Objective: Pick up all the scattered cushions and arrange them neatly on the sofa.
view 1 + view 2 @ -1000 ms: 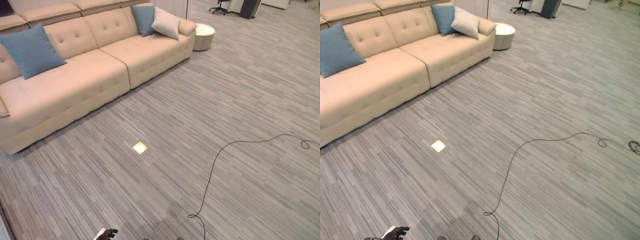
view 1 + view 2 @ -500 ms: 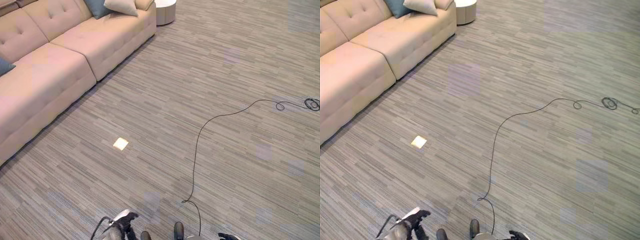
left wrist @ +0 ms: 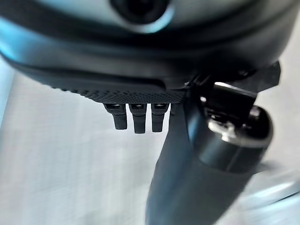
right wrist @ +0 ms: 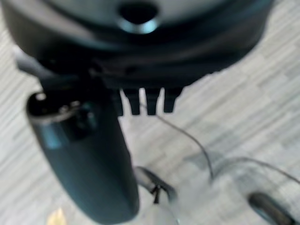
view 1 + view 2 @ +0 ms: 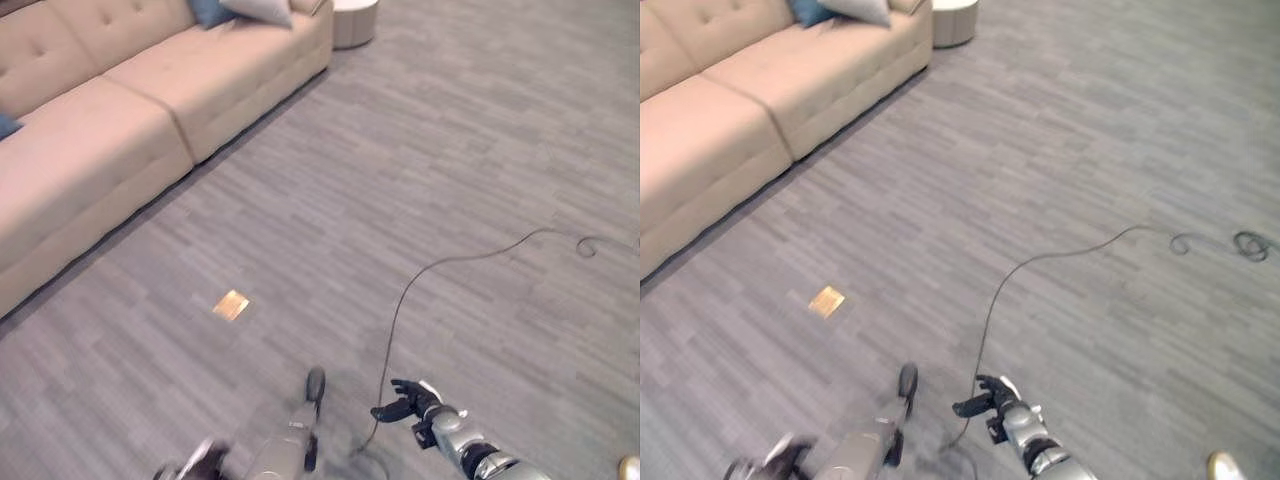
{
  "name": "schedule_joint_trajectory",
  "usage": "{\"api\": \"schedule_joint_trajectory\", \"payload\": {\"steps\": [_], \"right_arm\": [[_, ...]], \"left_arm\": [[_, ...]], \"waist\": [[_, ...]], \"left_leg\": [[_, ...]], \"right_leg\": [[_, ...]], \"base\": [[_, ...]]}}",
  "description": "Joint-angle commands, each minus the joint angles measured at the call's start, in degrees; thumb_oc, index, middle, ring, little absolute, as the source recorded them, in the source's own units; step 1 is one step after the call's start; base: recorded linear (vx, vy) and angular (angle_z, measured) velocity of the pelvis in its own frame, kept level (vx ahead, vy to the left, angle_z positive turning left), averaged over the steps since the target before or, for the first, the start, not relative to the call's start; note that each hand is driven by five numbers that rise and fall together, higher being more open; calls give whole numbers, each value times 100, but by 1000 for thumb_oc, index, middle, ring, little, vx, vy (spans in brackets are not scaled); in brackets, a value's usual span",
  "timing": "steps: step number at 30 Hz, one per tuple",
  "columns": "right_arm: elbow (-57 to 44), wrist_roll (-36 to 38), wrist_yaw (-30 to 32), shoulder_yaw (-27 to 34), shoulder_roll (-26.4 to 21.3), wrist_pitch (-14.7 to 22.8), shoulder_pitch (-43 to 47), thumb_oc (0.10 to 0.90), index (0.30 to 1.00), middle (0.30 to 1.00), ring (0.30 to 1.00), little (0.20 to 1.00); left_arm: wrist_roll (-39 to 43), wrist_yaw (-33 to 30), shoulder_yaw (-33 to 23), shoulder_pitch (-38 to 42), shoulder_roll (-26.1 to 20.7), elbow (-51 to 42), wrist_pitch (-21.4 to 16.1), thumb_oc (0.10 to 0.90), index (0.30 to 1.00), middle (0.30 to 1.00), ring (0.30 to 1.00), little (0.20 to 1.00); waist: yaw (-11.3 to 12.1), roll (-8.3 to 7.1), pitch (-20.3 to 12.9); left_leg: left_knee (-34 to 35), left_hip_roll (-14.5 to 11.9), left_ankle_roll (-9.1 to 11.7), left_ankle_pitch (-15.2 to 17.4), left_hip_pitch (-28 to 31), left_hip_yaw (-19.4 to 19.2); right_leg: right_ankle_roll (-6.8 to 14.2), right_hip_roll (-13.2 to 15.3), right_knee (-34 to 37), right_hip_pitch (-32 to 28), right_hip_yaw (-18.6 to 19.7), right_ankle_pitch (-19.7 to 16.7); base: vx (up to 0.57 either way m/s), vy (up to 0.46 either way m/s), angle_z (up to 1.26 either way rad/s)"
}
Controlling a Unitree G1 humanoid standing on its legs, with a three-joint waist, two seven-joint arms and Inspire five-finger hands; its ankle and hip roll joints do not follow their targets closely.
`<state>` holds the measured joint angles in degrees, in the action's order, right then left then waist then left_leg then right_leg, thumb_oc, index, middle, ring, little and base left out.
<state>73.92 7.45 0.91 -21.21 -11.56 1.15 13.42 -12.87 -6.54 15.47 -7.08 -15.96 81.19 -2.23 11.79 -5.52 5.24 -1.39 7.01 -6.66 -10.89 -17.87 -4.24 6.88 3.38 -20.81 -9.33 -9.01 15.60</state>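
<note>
1. Low over the grey carpet floor (image 5: 480, 150), our right hand (image 5: 408, 403) hangs with its fingers relaxed and apart, grasping nothing.
2. Our left hand (image 3: 136, 115) shows in its wrist view with fingers straight, released and empty.
3. On the far end of the beige sofa (image 5: 110, 150) a blue cushion (image 5: 208, 10) and a white cushion (image 5: 262, 10) lean side by side, touching.
4. Another blue cushion's corner (image 5: 6, 124) rests on the sofa's near seat.
5. A round white side table (image 5: 354, 18) stands just beside the sofa's far arm.
6. A small brass floor plate (image 5: 231, 304) lies in the carpet before the sofa.
</note>
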Motion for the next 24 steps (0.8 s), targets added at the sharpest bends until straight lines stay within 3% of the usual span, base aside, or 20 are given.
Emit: {"api": "schedule_joint_trajectory", "payload": {"steps": [1, 3, 4, 5, 7, 8, 9, 10, 11, 13, 14, 15, 16, 17, 18, 19, 20, 22, 23, 24], "right_arm": [[-257, -188, -194, 262, -202, -35, 164, 800, 900, 900, 900, 900], [-179, -371, -216, 157, -180, -80, 284, 800, 900, 900, 900, 900], [-74, -332, -147, 198, -162, -100, 380, 800, 900, 900, 900, 900], [-73, -332, -147, 200, -163, -100, 384, 800, 900, 900, 900, 900], [-8, -271, -107, 194, -121, -100, 497, 800, 900, 900, 900, 900], [52, -273, -98, 159, -63, -101, 549, 800, 900, 900, 900, 900], [98, -255, -115, 124, -27, -138, 543, 800, 900, 900, 900, 900], [173, -235, -116, 64, 13, -177, 567, 800, 900, 900, 900, 900], [260, -218, -124, 48, 49, -229, 591, 800, 900, 900, 900, 900], [531, -27, -140, 141, 104, -345, 690, 800, 900, 900, 900, 900], [646, 69, -82, 185, 128, -347, 675, 800, 900, 900, 900, 900], [715, 187, 202, 130, 488, -237, 503, 800, 900, 900, 900, 900], [717, 190, 210, 123, 493, -231, 492, 800, 900, 900, 900, 900], [710, 262, 262, 98, 581, -257, 349, 800, 900, 900, 900, 900], [638, 431, 351, 120, 627, -237, 173, 800, 900, 900, 900, 900], [629, 435, 367, 77, 578, -276, 222, 800, 900, 900, 900, 900], [614, 426, 428, 113, 461, -283, 288, 800, 900, 900, 900, 900], [717, 453, 612, 167, 434, -300, 464, 800, 900, 900, 900, 900], [799, 454, 733, 200, 443, -282, 623, 800, 900, 900, 900, 900], [951, 446, 863, 255, 415, -262, 913, 800, 900, 900, 900, 900]], "left_arm": [[-404, 89, 695, 759, 29, -266, -228, 800, 900, 900, 900, 900], [-731, 179, 1248, 1043, 86, -506, -240, 800, 900, 900, 900, 900], [-693, 124, 1476, 1393, 148, -796, -262, 800, 900, 900, 900, 900], [-692, 126, 1475, 1395, 148, -799, -259, 800, 900, 900, 900, 900], [-626, 47, 1593, 1680, 191, -991, -298, 800, 900, 900, 900, 900], [-684, 36, 1730, 1837, 248, -1055, -319, 800, 900, 900, 900, 900], [-807, 61, 1841, 1918, 284, -1163, -361, 800, 900, 900, 900, 900], [-933, 66, 1944, 1971, 321, -1246, -406, 800, 900, 900, 900, 900], [-996, 68, 1988, 2063, 345, -1276, -426, 800, 900, 900, 900, 900], [-1129, 77, 2121, 2252, 416, -1197, -454, 800, 900, 900, 900, 900], [-1139, 76, 2221, 2210, 489, -1177, -481, 800, 900, 900, 900, 900], [-1138, -3, 2266, 2156, 698, -1063, -487, 800, 900, 900, 900, 900], [-1140, -12, 2267, 2147, 703, -1053, -493, 800, 900, 900, 900, 900], [-1129, -45, 2291, 2038, 817, -938, -438, 800, 900, 900, 900, 900], [-1009, -128, 2237, 1860, 996, -811, -293, 800, 900, 900, 900, 900], [-899, -177, 2167, 1734, 1001, -760, -220, 800, 900, 900, 900, 900], [-859, -194, 2132, 1612, 935, -766, -216, 800, 900, 900, 900, 900], [-893, -267, 2245, 1501, 904, -845, -172, 800, 900, 900, 900, 900], [-843, -336, 2287, 1444, 908, -894, -186, 800, 900, 900, 900, 900], [-641, -414, 2276, 1341, 879, -1068, -234, 800, 900, 900, 900, 900]], "waist": [[146, 125, 105], [-134, 374, 196], [-364, 545, 266], [-378, 548, 302], [-542, 659, 396], [-670, 648, 413], [-734, 653, 398], [-775, 689, 401], [-815, 707, 377], [-957, 803, 273], [-958, 743, 233], [-980, 830, 155], [-991, 838, 147], [-1093, 925, 91], [-1007, 917, 179], [-847, 891, 286], [-718, 883, 351], [-436, 881, 451], [-294, 900, 408], [70, 943, 296]], "left_leg": [[-71, 89, 270, 894, 553, 124], [2, 12, 134, 1366, 1373, 317], [198, -139, 201, 1645, 2055, 352], [207, -138, 206, 1646, 2097, 368], [399, -267, 331, 1843, 2602, 402], [505, -264, 411, 1952, 2952, 533], [626, -301, 524, 2126, 3223, 608], [639, -402, 689, 2257, 3385, 603], [639, -470, 802, 2369, 3522, 612], [590, -648, 959, 2308, 3914, 714], [421, -630, 986, 2217, 3910, 861], [-240, -704, 1101, 1876, 3927, 1014], [-273, -715, 1104, 1898, 3914, 1021], [-1085, -810, 1297, 1254, 3691, 886], [-3963, -923, 1559, 121, 2327, 694], [-5097, -707, 1498, -59, 1763, 638], [-5743, -743, 1315, 142, 1320, 464], [-6079, -798, 1095, 647, 419, 289], [-5592, -790, 1034, 818, 166, 148], [-3832, -506, 859, 905, -86, -96]], "right_leg": [[690, 837, -1420, 287, -463, -3047], [471, 1245, -2283, 947, -1029, -2577], [293, 1479, -1932, 1419, -1502, -1893], [291, 1482, -1929, 1370, -1521, -1880], [180, 1271, -1204, 1860, -1725, -1526], [210, 1039, -145, 2193, -1745, -1731], [384, 977, 639, 2331, -1686, -1731], [463, 770, 1807, 2250, -1792, -2042], [541, 708, 2441, 2323, -1829, -2258], [640, 714, 2526, 2806, -1769, -2471], [534, 679, 2541, 2707, -1731, -2578], [365, 554, 2454, 2537, -1560, -2657], [363, 546, 2464, 2526, -1574, -2659], [156, 353, 2381, 2322, -1280, -2614], [-249, 259, 2161, 1821, -1141, -2347], [-401, 253, 2093, 1505, -1069, -2141], [-541, 167, 2144, 1191, -1008, -1935], [-660, -30, 2245, 639, -803, -1575], [-634, -134, 2355, 363, -733, -1429], [-482, -206, 2506, -13, -610, -1193]], "base": [[863, 311, 73], [941, 259, 102], [771, 113, 84], [716, 28, 57], [588, -115, 18], [873, -243, 17], [868, -294, 13], [817, -274, 26], [772, -249, 24], [782, -247, 23], [768, -250, 39], [476, -152, 55], [568, -147, 45], [687, -359, 34], [934, -487, 29], [876, -549, 64], [580, -354, 34], [607, -250, -32], [1020, -103, -69], [778, -34, -62]]}}
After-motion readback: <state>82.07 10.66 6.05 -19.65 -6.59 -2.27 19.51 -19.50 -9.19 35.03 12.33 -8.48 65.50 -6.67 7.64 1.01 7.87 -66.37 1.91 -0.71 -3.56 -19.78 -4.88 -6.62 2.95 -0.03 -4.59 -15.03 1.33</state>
